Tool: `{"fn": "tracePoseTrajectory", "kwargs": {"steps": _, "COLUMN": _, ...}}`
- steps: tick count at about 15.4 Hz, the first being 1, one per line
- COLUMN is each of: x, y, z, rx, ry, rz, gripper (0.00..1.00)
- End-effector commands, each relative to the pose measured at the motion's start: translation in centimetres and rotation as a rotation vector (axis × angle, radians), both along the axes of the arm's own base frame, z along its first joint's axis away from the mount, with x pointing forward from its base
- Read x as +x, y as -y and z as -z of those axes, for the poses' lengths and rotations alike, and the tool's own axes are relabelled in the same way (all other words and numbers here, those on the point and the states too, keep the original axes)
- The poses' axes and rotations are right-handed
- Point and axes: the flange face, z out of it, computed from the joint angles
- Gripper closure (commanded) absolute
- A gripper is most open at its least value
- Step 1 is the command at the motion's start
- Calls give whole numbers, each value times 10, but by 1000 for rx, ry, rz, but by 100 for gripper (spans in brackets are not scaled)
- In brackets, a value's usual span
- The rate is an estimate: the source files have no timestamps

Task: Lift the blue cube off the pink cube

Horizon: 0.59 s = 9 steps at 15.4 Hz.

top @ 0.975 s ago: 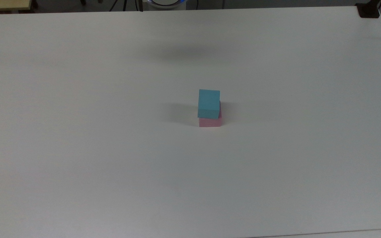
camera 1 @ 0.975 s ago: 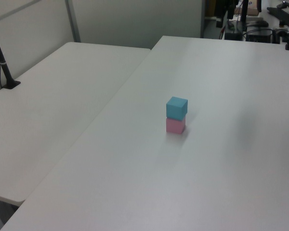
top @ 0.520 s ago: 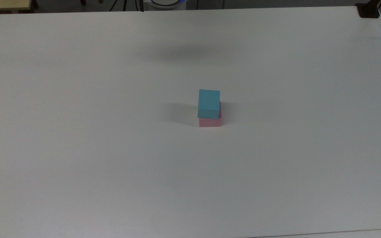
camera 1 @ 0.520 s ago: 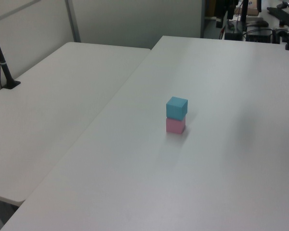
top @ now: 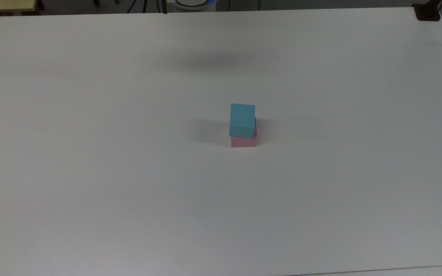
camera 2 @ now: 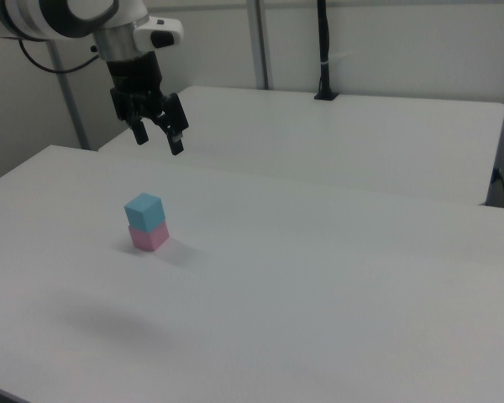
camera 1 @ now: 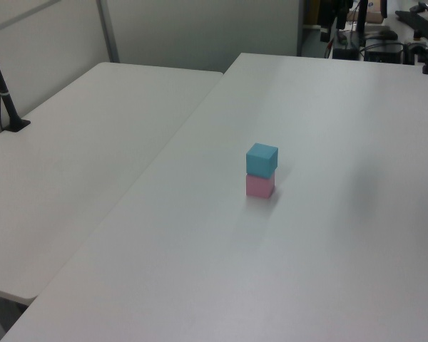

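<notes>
a small matte light-blue cube (camera 2: 144, 209) sits untouched atop a pale-pink matte cube (camera 2: 150, 237) as the black two-finger gripper (camera 2: 159, 140) hangs above, open and empty.

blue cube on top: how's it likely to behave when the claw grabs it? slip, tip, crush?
The blue cube has flat, matte faces, so it probably grips well and won't roll. It looks like light foam, so it may give slightly under a squeeze. It sits a little askew on the pink cube, so a sideways nudge from the open claw could shift both.
</notes>
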Motion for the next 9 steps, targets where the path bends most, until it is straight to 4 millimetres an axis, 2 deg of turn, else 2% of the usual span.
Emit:
{"fn": "tracePoseTrajectory", "kwargs": {"steps": 1, "x": 5, "y": -1, "z": 18, "rx": -3, "ry": -47, "rz": -209, "gripper": 0}}
{"fn": "tracePoseTrajectory", "kwargs": {"steps": 3, "x": 13, "y": -11, "z": 24, "rx": -3, "ry": -53, "rz": -224, "gripper": 0}}
{"fn": "tracePoseTrajectory", "kwargs": {"steps": 4, "x": 20, "y": -31, "z": 33, "rx": -2, "ry": -66, "rz": -254, "gripper": 0}}
{"fn": "tracePoseTrajectory", "kwargs": {"steps": 5, "x": 26, "y": -43, "z": 42, "rx": -1, "ry": -73, "rz": -258, "gripper": 0}}
{"fn": "tracePoseTrajectory", "kwargs": {"steps": 7, "x": 42, "y": -65, "z": 63, "rx": 12, "ry": -48, "rz": -177, "gripper": 0}}
{"fn": "tracePoseTrajectory", "kwargs": {"steps": 9, "x": 58, "y": -99, "z": 91, "rx": 14, "ry": -46, "rz": -136, "gripper": 0}}
